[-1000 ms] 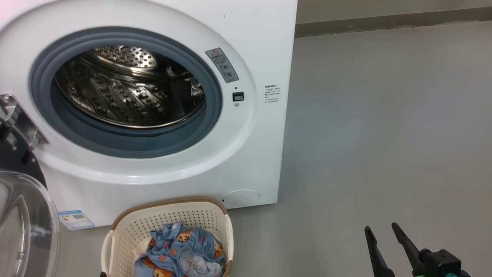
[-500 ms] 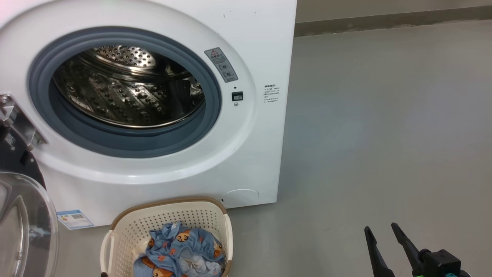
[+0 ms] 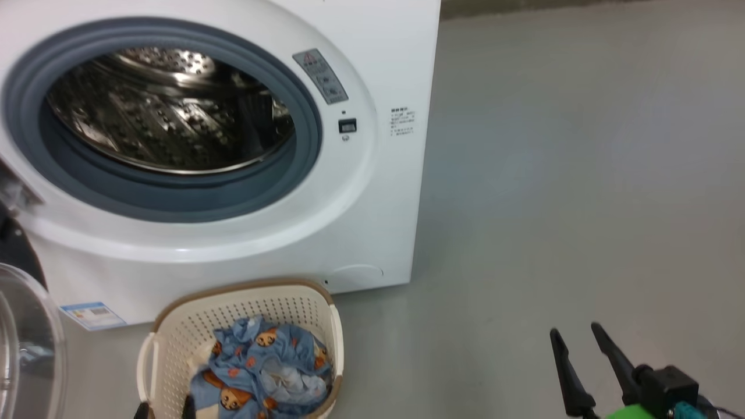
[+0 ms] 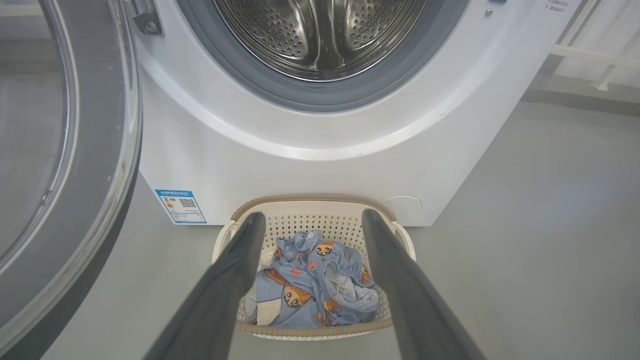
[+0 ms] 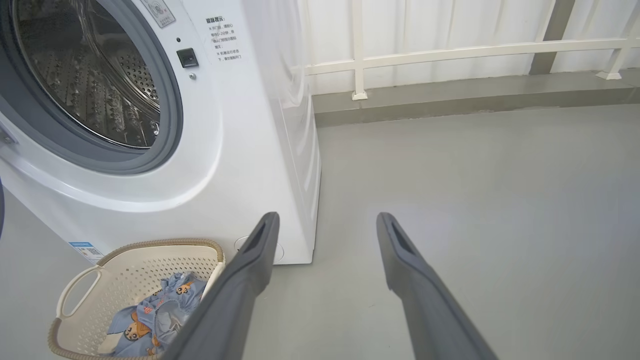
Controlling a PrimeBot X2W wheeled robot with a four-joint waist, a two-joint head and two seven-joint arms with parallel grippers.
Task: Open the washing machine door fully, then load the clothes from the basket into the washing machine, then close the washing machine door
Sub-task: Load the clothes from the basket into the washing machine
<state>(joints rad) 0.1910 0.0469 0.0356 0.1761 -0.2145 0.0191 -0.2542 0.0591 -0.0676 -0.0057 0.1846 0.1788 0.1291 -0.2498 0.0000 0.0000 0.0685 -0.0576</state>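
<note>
The washing machine (image 3: 372, 192) stands at the left with its steel drum (image 3: 163, 110) exposed. The washing machine door (image 3: 26, 349) hangs swung open at the lower left, its glass bowl facing me. In front of the machine sits the cream basket (image 3: 174, 331), holding the blue bear-print clothes (image 3: 262, 366). In the left wrist view my left gripper (image 4: 312, 216) is open above the basket (image 4: 310, 199) and the clothes (image 4: 315, 280), touching neither. My right gripper (image 3: 574, 329) hovers open and empty over bare floor to the right, well away from the basket (image 5: 125, 265).
Grey floor (image 3: 582, 203) stretches open to the right of the machine. A white railing (image 5: 450, 50) on a low curb runs behind it. The open door (image 4: 95, 125) stands close on the left of my left arm. A blue label (image 3: 90, 314) marks the machine's lower left corner.
The head camera has shifted, so machine and basket sit higher and further left. My left fingertips now show at the bottom edge by the basket. Both grippers remain open.
</note>
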